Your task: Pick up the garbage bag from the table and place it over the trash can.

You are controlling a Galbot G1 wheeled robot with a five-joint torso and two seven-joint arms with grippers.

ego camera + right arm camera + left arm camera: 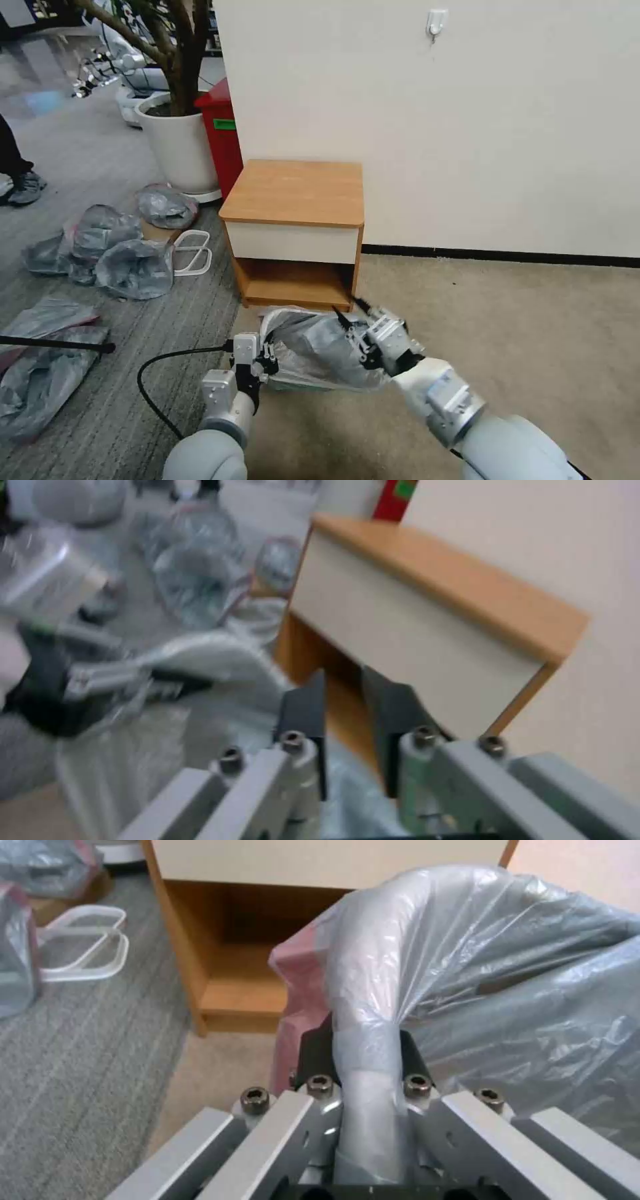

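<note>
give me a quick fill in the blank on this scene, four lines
The left tool grips the bag-covered ____ of the small cream-beige plastic trash can.
The thin translucent grey plastic garbage bag has a ____ band.
The small light-brown wooden table stands ____ the can.
The right tool has its fingers ____.
Answers: rim; pink; behind; open.

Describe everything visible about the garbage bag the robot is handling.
The garbage bag is thin, translucent grey plastic, crinkled and glossy, with a pink-red band showing at its edge. It is draped over the trash can on the carpet in front of the table, stretched over the can's rolled rim at one corner and still bunched and loose across the middle. The left gripper is shut on the bag-covered rim; the right gripper, fingers slightly parted, sits at the bag's far side.
</note>
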